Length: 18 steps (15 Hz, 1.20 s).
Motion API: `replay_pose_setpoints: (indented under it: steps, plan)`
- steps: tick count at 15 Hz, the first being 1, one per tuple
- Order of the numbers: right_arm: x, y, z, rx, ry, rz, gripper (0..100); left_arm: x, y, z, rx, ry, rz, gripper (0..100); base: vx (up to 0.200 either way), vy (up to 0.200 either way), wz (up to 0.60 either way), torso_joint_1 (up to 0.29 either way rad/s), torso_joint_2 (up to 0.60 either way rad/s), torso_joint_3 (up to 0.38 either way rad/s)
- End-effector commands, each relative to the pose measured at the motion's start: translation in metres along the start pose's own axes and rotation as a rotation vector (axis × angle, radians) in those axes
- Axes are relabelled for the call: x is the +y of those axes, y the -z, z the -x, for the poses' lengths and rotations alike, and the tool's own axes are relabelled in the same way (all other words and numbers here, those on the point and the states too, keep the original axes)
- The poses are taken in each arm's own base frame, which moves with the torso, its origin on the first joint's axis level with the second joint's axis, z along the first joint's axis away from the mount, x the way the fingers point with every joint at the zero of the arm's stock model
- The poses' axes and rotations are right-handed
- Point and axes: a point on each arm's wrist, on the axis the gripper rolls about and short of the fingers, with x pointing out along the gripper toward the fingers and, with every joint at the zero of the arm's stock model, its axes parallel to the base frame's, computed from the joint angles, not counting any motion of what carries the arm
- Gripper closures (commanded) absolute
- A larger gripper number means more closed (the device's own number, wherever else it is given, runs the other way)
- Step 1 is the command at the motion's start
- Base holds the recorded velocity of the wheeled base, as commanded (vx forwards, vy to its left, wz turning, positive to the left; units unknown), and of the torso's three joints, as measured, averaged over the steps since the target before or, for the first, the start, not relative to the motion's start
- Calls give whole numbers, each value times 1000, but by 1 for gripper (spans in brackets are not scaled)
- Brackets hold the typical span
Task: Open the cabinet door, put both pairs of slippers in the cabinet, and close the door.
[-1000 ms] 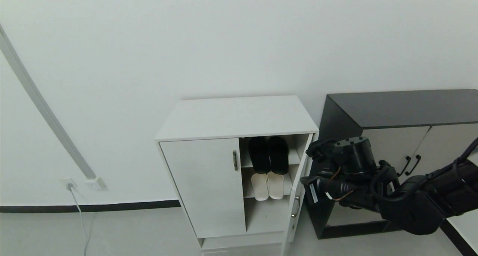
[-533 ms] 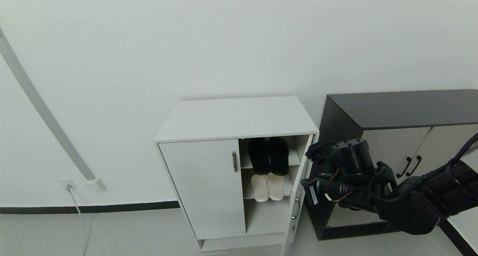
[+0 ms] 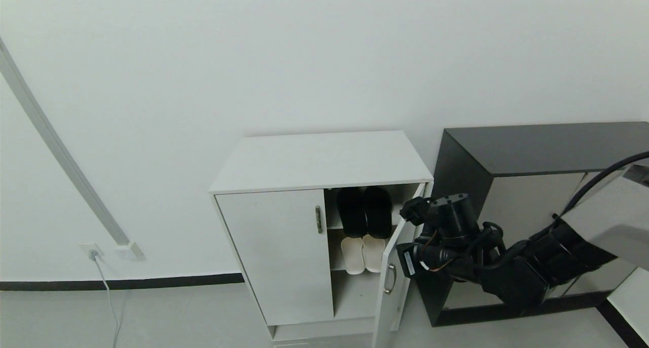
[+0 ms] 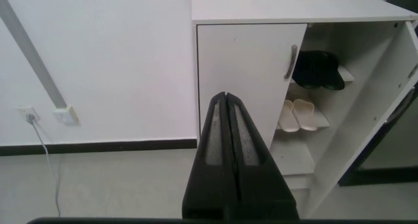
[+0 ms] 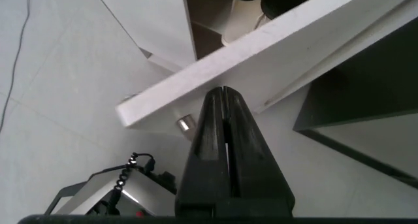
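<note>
The white cabinet [image 3: 319,160] has its left door [image 3: 276,251] shut and its right door [image 3: 388,287] standing partly open. Black slippers [image 3: 364,211] lie on the upper shelf, white slippers [image 3: 362,253] on the shelf below. My right arm [image 3: 451,226] is against the outer side of the right door. My right gripper [image 5: 224,90] is shut, its tips touching the door's white panel [image 5: 261,61] near the handle knob [image 5: 185,124]. My left gripper [image 4: 225,96] is shut and holds nothing, some way in front of the cabinet's left door [image 4: 248,74].
A dark cabinet [image 3: 547,145] stands right beside the white one, close behind my right arm. A wall socket with a hanging cable [image 3: 92,249] and a slanted conduit [image 3: 56,140] are on the wall at the left. Bare floor lies in front.
The right door has swung leftward, narrowing the opening. My right arm has moved left along with it, staying against the door's outer side.
</note>
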Motion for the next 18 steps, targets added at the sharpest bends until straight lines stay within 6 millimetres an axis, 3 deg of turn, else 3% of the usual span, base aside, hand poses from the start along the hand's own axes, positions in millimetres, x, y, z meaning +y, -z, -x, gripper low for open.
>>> replay_pose_setpoints:
  steps: [1,6,11,18]
  plan:
    - [1,9,-24,23,1,-3,100,0,0,0,2,-2,0,100,0,0,0,0,0,0]
    - [-14,-1,-66,-43,38,-41,100,0,0,0,2,-2,0,100,0,0,0,0,0,0]
    - [-29,-9,-94,-123,67,-60,100,0,0,0,2,-2,0,100,0,0,0,0,0,0]
    - [-32,-21,-113,-186,70,-65,100,0,0,0,2,-1,0,100,0,0,0,0,0,0]
